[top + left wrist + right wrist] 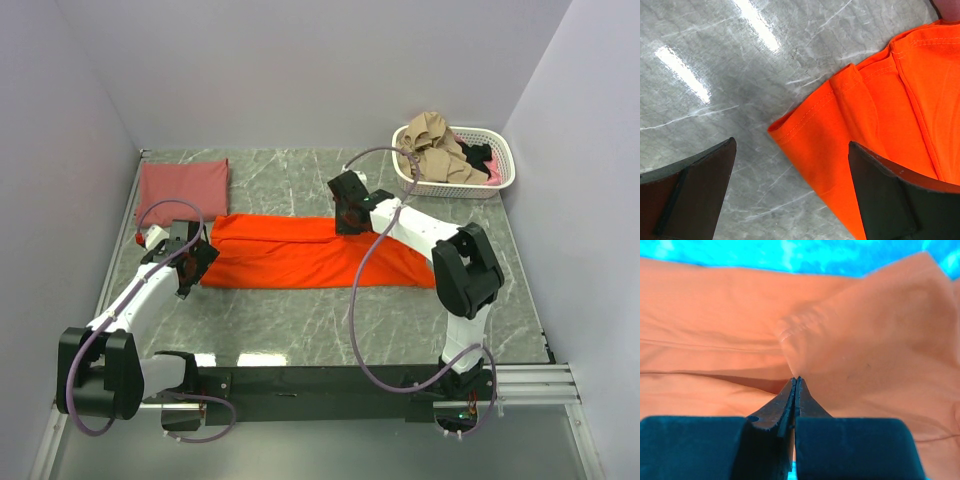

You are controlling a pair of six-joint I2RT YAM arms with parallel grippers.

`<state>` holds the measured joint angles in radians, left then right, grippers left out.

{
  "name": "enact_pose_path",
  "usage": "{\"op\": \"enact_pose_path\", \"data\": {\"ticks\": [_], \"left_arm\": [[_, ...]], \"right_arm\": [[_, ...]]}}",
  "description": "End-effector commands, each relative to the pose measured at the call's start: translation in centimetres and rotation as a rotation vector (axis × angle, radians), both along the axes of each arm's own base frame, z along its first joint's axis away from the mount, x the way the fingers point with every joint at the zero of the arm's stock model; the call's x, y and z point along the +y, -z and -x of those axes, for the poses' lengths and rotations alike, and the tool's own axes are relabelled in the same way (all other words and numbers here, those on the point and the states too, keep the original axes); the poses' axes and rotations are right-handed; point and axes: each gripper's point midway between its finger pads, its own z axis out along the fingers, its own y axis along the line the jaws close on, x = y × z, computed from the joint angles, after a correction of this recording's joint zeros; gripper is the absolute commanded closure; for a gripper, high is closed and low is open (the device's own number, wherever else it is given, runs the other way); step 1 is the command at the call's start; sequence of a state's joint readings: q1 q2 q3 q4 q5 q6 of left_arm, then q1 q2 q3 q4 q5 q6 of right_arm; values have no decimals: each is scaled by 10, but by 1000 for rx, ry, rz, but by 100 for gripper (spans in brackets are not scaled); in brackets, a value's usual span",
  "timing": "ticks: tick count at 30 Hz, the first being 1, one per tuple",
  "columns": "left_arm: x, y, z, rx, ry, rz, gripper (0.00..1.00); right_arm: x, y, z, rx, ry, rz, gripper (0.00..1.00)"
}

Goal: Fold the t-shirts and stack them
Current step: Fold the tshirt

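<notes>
Right claw point(796, 382) was clamped all the way shut, jaws flat against each other. A small pucker of the orange-red t-shirt point(300, 262) bunched up right at its tips, so it had a thin pinch of the cloth. From the top view that pinch sat on the shirt's far edge, roughly mid-length. The shirt itself lay stretched out as a long band across the middle of the surface point(290, 330), running left to right, with layers folded over each other. Its right end was partly hidden under the right arm point(420, 232).

Left claw point(792, 150) hung over the shirt's left end with its jaws wide apart and nothing gripped. In the left wrist view one finger point(695, 195) was over bare grey marble-look surface and the other over orange cloth, with a hemmed corner of the shirt poking out between them. Couldn't tell if the fingers actually touched down.

Brick-red t-shirt point(182, 188) was folded into a neat rectangle at the far left of the surface, near the orange one's left end. I couldn't tell if the two corners touched.

Over in the far right corner sat a white slotted basket point(455, 190) with a crumpled tan garment point(435, 145) heaped in it. Bits of black cloth point(478, 155) and pink cloth point(495, 172) showed beside it. Pale purple cables point(352, 300) looped off both arms, and plain pale walls point(300, 70) closed in the surface on three sides.
</notes>
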<state>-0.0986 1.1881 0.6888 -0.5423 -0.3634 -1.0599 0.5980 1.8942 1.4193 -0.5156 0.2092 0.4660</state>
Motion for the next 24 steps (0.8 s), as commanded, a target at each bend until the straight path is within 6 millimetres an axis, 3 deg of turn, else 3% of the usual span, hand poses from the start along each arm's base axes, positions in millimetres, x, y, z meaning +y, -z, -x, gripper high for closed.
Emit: {"op": "enact_pose_path", "data": {"ticks": [1,3,6,10,14,15,18,20,24], "left_arm": [[0,-17,-10,-58,0,3,1],[0,-16,-10,-54,3,5,1],[-1,-17,-11,-58,6,7,1],[-2,-17,-12,-55,13,7,1],[-6,-19,-16,-62,30,20,1],[-6,-18,-17,-60,35,21,1],[-10,-22,-23,-72,57,33,1],[-13,-26,-28,-87,66,41,1],[-22,-29,-40,-119,115,68,1]], "right_arm": [[19,-33,-13,-92,3,-115,100],[24,-27,-13,-70,-12,-123,100],[30,-16,-10,-27,-35,-125,92],[28,-11,-8,-9,-34,-114,45],[20,-25,-5,-39,-14,-111,36],[17,-37,-5,-64,-3,-116,34],[-4,-49,1,-92,60,-89,29],[-29,-51,7,-97,122,-58,26],[-73,-40,12,-85,143,9,26]]}}
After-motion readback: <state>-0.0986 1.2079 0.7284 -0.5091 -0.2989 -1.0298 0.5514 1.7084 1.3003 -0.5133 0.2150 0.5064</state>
